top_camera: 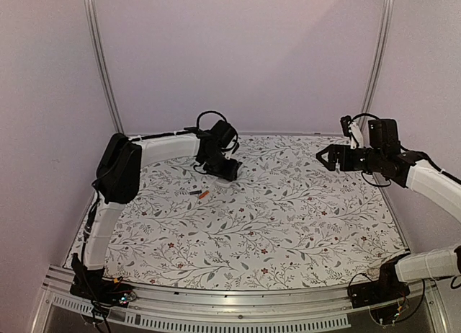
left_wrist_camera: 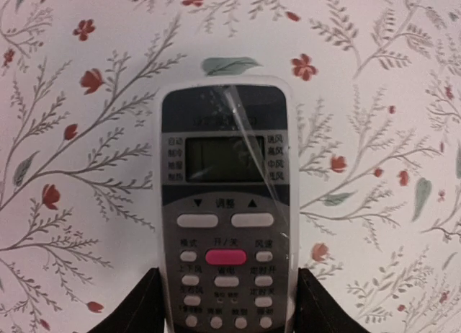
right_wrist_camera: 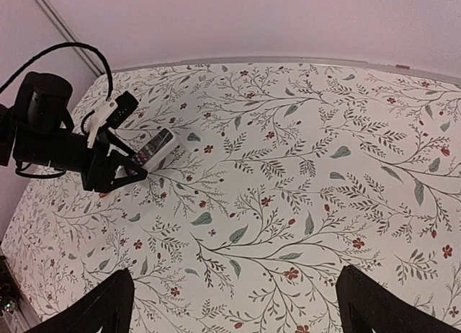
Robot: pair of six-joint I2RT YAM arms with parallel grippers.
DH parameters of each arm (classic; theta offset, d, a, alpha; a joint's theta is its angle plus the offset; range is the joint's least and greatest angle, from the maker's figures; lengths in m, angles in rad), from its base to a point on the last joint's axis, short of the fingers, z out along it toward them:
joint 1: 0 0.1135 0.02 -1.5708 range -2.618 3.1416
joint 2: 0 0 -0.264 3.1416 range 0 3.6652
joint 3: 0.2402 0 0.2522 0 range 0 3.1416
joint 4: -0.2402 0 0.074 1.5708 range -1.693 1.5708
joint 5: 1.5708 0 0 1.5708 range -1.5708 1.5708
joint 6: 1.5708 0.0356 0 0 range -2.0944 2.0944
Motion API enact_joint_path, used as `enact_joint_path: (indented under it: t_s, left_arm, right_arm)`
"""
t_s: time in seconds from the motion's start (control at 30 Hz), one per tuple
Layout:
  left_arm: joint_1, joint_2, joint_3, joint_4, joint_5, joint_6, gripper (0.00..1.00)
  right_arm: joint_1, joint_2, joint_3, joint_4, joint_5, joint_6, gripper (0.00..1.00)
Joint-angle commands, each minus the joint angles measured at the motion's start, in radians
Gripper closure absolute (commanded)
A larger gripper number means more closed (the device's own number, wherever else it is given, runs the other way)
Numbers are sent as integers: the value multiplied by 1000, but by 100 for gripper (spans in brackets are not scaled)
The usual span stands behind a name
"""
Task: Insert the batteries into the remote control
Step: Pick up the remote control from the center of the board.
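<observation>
Remote control [left_wrist_camera: 226, 203], slim glossy rounded rectangle, clamped in matte-black left gripper [left_wrist_camera: 229, 303]; right gripper [right_wrist_camera: 241, 304] wide apart.

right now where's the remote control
In the left wrist view the remote control is face up in the left pincer, far left-centre of the table, beyond the batteries.

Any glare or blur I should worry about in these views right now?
Left wrist: a glare streak crosses the remote display, labels soft but readable. Top external: even pinkish light, no hard shadows; the batteries are tiny, detail lacking. Right wrist: sharp, though the far table edge bows from lens distortion.
</observation>
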Motion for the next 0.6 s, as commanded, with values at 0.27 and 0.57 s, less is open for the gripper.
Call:
enact_joint_path:
  t_s: [0.27, 0.57]
  left_arm:
    - [-146, -530, -396, 126, 414, 224, 68]
    - [-345, -575, -476, 152, 40, 383, 74]
  right_arm:
    - [37, -143, 11, -131, -159, 28, 1]
    - [87, -68, -1, -34, -375, 446, 10]
